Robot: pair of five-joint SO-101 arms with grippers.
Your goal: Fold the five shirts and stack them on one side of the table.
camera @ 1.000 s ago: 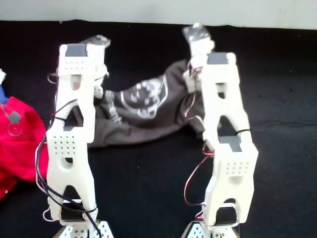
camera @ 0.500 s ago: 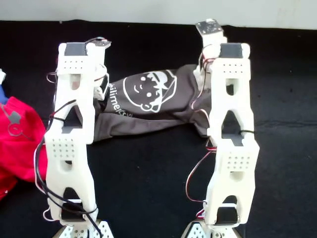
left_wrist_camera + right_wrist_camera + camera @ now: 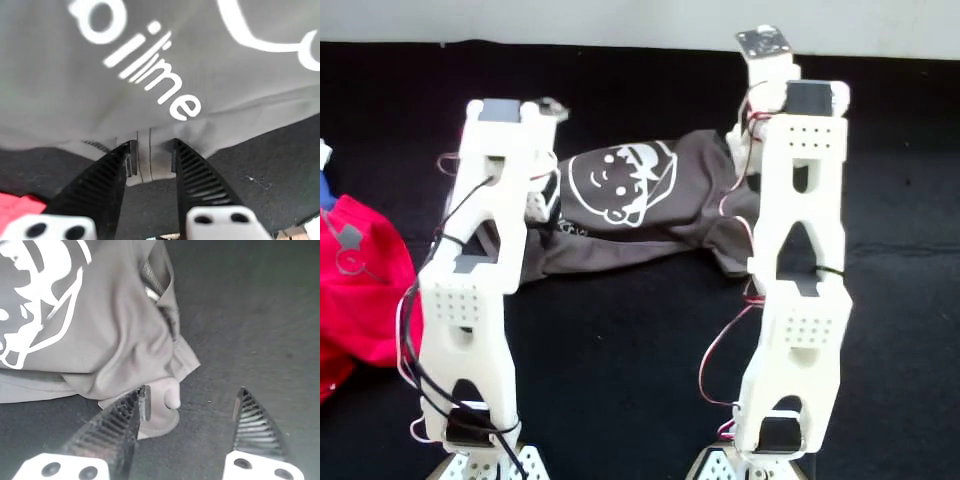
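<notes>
A dark grey shirt (image 3: 640, 200) with a white cartoon face lies spread between the two arms on the black table (image 3: 620, 370), print up. In the left wrist view my left gripper (image 3: 152, 150) is part open around the grey shirt's (image 3: 150, 60) hem, just below the white lettering. My right gripper (image 3: 194, 392) stands open over the table. One of its fingers (image 3: 132, 412) is beside a bunched corner of the grey shirt (image 3: 100, 340), with no cloth between the jaws. A crumpled red shirt (image 3: 360, 280) lies at the table's left edge.
A bit of blue cloth (image 3: 323, 188) shows above the red shirt at the left edge. A pale wall (image 3: 620, 20) bounds the table's far side. Bare black table lies right of the right arm and in front of the grey shirt.
The grey shirt, earlier stretched between the two grippers, has been laid down on the table, its cartoon face now showing whole. Both arms shifted right, and the right arm reaches farther back.
</notes>
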